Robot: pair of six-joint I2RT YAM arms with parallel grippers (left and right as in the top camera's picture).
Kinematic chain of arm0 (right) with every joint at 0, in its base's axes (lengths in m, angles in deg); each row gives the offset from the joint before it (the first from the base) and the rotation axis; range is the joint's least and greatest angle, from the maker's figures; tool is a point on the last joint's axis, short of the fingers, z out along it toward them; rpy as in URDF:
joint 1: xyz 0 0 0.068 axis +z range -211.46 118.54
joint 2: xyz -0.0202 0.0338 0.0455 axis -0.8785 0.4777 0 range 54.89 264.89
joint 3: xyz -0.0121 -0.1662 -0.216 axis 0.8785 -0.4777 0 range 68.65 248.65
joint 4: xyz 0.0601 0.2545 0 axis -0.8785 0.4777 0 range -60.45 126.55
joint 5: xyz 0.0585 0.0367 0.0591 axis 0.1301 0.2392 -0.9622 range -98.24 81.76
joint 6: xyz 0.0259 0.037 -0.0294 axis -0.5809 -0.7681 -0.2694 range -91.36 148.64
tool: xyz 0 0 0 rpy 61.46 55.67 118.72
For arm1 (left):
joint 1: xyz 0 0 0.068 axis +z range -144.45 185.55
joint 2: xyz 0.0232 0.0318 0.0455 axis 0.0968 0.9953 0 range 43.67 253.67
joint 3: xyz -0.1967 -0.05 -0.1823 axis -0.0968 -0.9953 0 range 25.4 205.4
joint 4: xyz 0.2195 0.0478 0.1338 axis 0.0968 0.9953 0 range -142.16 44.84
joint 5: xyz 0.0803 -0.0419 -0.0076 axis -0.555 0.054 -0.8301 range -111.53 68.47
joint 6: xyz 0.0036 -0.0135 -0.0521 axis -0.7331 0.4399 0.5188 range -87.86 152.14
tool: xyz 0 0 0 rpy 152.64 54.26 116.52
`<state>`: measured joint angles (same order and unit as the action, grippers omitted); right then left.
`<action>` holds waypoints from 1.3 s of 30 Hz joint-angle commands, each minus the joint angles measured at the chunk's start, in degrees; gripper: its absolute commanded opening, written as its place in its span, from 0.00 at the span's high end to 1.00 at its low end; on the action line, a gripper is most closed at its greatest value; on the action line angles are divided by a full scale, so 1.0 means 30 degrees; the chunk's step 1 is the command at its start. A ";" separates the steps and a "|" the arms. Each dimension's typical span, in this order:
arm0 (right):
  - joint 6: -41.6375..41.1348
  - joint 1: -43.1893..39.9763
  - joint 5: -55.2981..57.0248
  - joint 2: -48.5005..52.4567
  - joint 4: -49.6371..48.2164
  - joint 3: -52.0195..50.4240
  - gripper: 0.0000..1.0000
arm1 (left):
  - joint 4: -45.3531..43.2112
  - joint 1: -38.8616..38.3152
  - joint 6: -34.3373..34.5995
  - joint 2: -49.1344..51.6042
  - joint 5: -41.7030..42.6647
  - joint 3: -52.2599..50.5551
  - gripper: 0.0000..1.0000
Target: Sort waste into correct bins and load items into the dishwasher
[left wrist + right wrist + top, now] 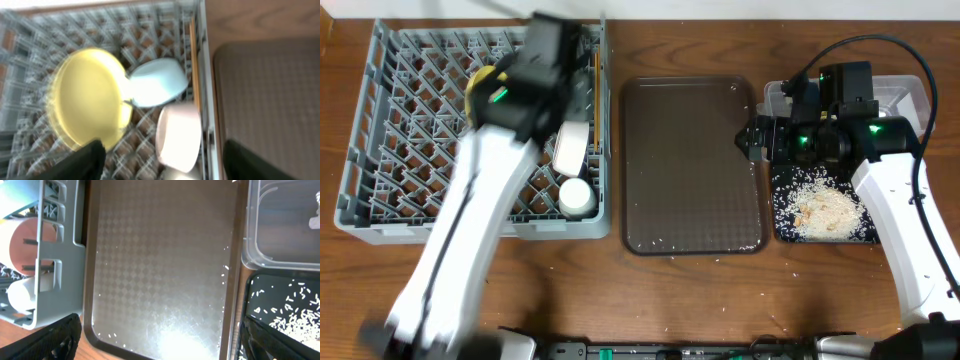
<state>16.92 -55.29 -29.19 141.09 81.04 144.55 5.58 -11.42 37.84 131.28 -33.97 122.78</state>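
Note:
The grey dishwasher rack [380,150] fills the left of the table. In it stand the yellow plate [90,97], the light-blue bowl [157,82], the white bowl [180,135] and the white cup [576,196]. The chopsticks [193,60] lie along its right wall. My left gripper [162,152] hovers open above the rack, holding nothing; this view is blurred. My right gripper [162,345] stands open over the right edge of the brown serving tray [160,255]. Rice and tan crumbs [825,210] lie in the black tray [782,228], beside the clear tub [910,92].
A few loose rice grains [665,246] lie along the brown serving tray's near edge. The clear tub [285,230] sits behind the black tray [252,287] at the far right. Bare wood runs along the table's front.

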 commanded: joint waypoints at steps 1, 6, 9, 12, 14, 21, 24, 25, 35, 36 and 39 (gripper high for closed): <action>-0.0007 -0.0036 0.0051 -0.0357 0.0000 0.0029 0.01 | 0.2463 0.0102 0.1151 -0.2630 -0.0211 0.0087 0.21; 0.0000 -0.0036 0.0051 -0.0357 0.0000 0.0029 0.01 | 0.7067 -0.0124 0.4065 -0.5493 -0.0058 -0.0503 0.20; 0.0000 -0.0036 0.0051 -0.0357 0.0000 0.0029 0.01 | 0.7592 -0.0911 0.4823 -0.7439 -0.0029 -0.2477 0.20; 0.0000 -0.0036 0.0051 -0.0357 0.0000 0.0029 0.01 | 0.6368 -0.1807 0.5486 -0.9508 -0.0022 -0.5413 0.20; 0.0000 -0.0036 0.0051 -0.0357 0.0000 0.0029 0.01 | 0.5085 -0.2215 0.6470 -1.0797 -0.0022 -0.7555 0.20; 0.0000 -0.0036 0.0051 -0.0357 0.0000 0.0029 0.01 | 0.2667 -0.2514 1.2262 -1.2896 -0.0007 -1.2590 0.09; 0.0000 -0.0036 0.0051 -0.0357 0.0000 0.0029 0.01 | 0.2710 -0.2514 1.2779 -1.2590 -0.0015 -1.2808 0.09; 0.0000 -0.0036 0.0051 -0.0357 0.0000 0.0029 0.01 | 0.2732 -0.2514 1.2641 -1.2473 -0.0029 -1.2808 0.09; 0.0000 -0.0036 0.0051 -0.0357 -0.0007 0.0029 0.01 | 0.3177 -0.2514 1.2480 -1.1693 -0.0109 -1.2830 0.09; 0.0000 -0.0036 0.0051 -0.0357 0.0000 0.0029 0.01 | 0.3045 -0.2514 1.2473 -1.1613 -0.0226 -1.2837 0.09; -0.0007 -0.0036 0.0051 -0.0357 0.0000 0.0029 0.01 | 0.2142 -0.2514 1.1198 -1.1460 -0.0248 -1.2932 0.09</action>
<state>16.92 -55.29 -29.17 141.07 81.01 144.55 13.42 -18.68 74.03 96.53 -33.76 84.34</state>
